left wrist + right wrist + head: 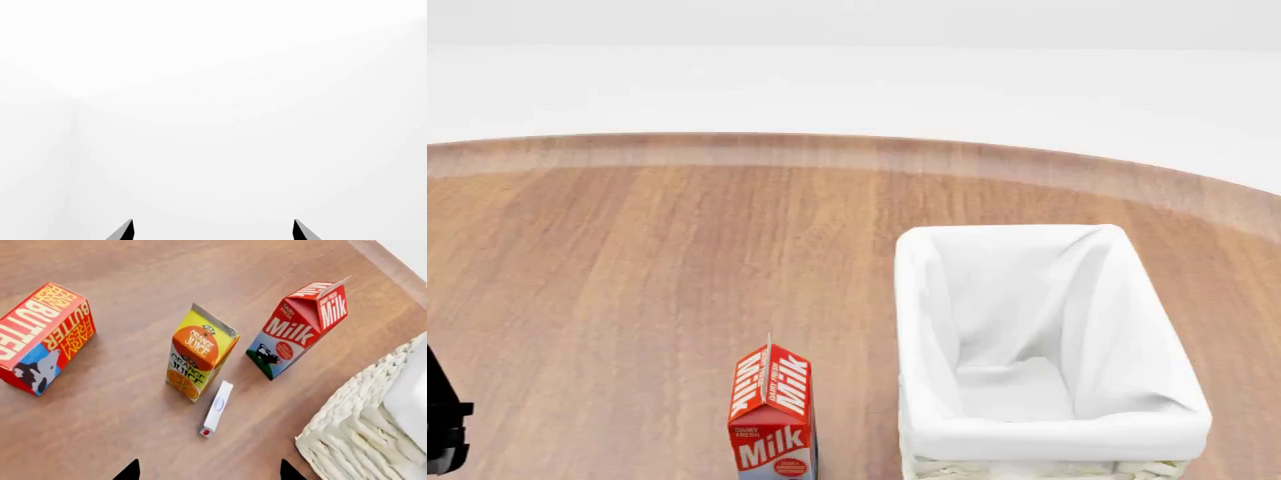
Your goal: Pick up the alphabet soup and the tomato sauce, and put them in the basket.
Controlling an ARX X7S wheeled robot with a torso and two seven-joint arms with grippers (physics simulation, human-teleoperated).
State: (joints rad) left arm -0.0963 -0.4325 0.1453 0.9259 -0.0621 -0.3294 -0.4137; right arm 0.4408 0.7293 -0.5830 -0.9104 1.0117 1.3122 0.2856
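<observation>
Perhaps kitchen, wooden table (627, 260), milk carton (773, 415)

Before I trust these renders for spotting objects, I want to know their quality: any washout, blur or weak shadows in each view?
Left wrist view: almost wholly washed-out white, only faint wall shading. Head view: sharp, evenly lit, the basket lining stands out clearly against the brown table. Right wrist view: crisp labels on the milk carton and juice carton, soft faint shadows, no glare.

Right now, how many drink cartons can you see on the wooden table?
2. The red gable-topped milk carton stands nearest the cream woven wicker basket; the yellow orange juice carton stands beside it, toward the red butter box. Others may lie outside the views.
</observation>
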